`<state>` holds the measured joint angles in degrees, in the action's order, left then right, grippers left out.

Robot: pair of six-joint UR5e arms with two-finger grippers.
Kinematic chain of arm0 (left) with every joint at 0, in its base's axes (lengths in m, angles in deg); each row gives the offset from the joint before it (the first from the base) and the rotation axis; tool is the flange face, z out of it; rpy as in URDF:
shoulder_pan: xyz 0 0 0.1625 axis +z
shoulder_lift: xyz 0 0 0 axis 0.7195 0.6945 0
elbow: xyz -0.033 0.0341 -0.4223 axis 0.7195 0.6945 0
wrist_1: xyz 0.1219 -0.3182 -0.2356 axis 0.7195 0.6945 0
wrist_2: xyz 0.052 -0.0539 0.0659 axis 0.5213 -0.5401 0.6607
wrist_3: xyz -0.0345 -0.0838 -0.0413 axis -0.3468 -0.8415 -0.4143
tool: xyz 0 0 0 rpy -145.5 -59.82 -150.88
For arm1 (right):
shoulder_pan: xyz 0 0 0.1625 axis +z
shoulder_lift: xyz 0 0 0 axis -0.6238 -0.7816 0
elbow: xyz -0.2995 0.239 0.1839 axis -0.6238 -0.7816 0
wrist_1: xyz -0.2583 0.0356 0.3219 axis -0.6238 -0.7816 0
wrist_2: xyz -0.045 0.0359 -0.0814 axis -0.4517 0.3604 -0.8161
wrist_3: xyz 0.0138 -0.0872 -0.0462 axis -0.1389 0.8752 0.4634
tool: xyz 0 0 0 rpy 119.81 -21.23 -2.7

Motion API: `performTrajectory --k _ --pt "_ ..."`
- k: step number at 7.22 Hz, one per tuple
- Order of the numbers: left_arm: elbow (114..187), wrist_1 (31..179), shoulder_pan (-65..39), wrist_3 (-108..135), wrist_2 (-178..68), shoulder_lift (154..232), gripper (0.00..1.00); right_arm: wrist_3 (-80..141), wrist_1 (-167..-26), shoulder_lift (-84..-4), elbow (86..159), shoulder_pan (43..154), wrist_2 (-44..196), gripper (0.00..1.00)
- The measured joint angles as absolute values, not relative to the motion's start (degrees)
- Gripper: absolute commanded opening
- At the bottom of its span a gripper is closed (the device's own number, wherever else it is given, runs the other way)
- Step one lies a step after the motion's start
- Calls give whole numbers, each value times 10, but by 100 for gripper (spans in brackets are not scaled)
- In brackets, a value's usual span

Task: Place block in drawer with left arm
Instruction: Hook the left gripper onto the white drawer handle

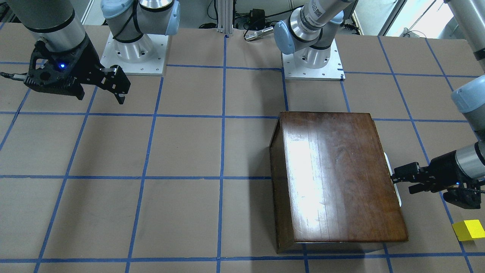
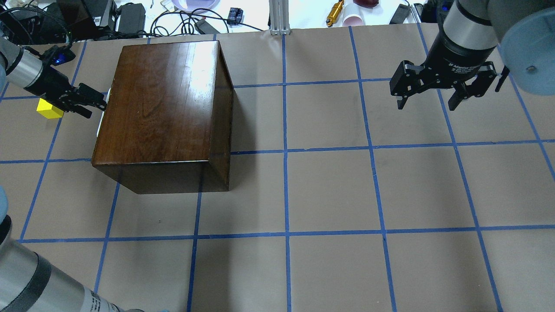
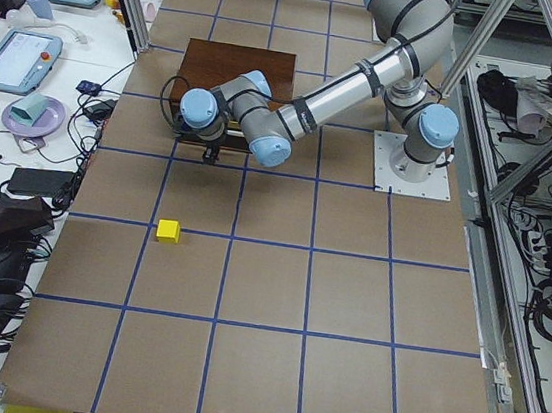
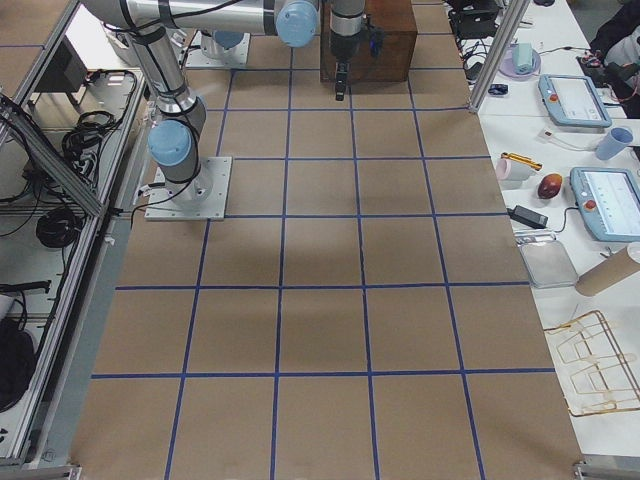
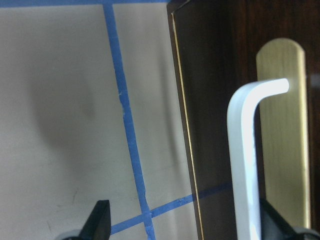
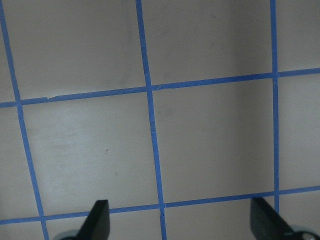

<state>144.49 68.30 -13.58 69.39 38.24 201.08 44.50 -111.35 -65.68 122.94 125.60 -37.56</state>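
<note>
Counted on the table (image 2: 329, 190): one yellow block (image 2: 49, 108) and one wooden box (image 2: 164, 104) bearing one white handle (image 5: 247, 160). Two robot arms were recorded, the left arm (image 3: 318, 111) and the right arm (image 4: 165, 75). They carried two end effectors, the left end effector (image 2: 97, 107) and the right end effector (image 2: 427, 104).

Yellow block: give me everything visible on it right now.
The block is a small bright yellow cube with plain faces, sitting flat on the brown table. It lies apart from the wooden box, on the box's handle side. Nothing touches it; the left gripper is open at the box, not on the block.
</note>
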Motion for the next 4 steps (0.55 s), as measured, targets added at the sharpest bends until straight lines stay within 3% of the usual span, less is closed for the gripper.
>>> performTrajectory --k 4 --pt "1441 681 -135 699 392 2011 100 445 -1113 -657 1229 1256 -376 100"
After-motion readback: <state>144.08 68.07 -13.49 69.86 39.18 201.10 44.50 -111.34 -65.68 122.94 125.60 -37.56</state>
